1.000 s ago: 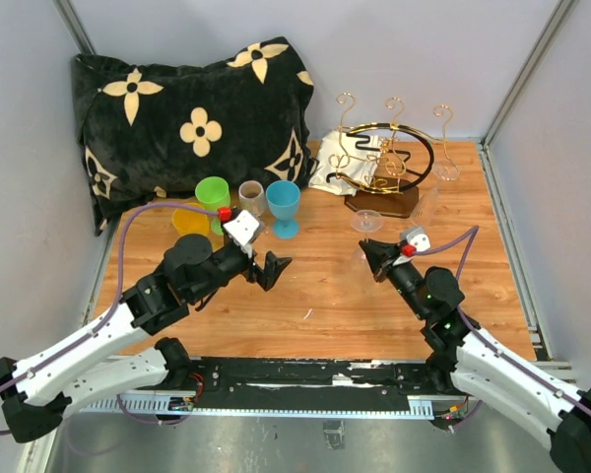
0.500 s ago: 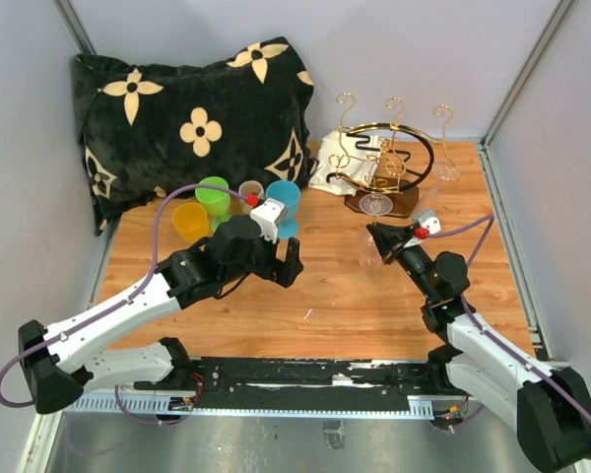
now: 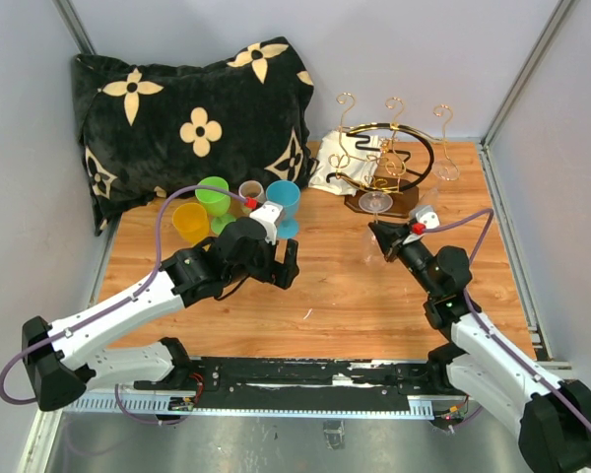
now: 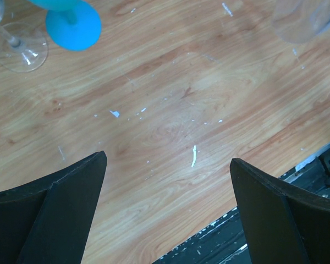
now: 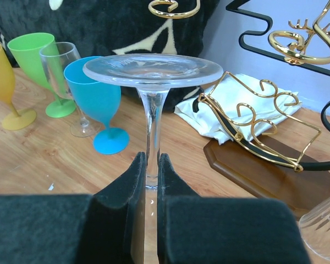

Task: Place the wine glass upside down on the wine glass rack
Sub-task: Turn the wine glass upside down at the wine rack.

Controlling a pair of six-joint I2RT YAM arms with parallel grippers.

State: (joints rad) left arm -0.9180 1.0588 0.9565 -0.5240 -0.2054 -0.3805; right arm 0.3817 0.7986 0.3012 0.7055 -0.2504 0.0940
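Observation:
My right gripper (image 3: 382,235) is shut on the stem of a clear wine glass (image 5: 153,71). The glass is upside down, with its round foot (image 3: 376,203) on top and its bowl hanging below the fingers. The foot is just in front of the wine glass rack (image 3: 389,163), a gold wire stand with curled hooks, a black oval ring and a brown wooden base (image 5: 264,170). My left gripper (image 3: 288,264) is open and empty over bare wood at the table's middle, its jaws wide apart in the left wrist view (image 4: 168,162).
Yellow (image 3: 189,222), green (image 3: 214,197), clear (image 3: 251,195) and blue (image 3: 284,205) glasses stand in a row at back left. A black flowered pillow (image 3: 187,118) lies behind them. A white cloth (image 3: 335,168) lies beside the rack. Another clear glass (image 5: 322,223) is at the rack's right.
My right gripper has carried the upside-down glass back and up toward the rack's base. My left gripper has come down and turned, still open.

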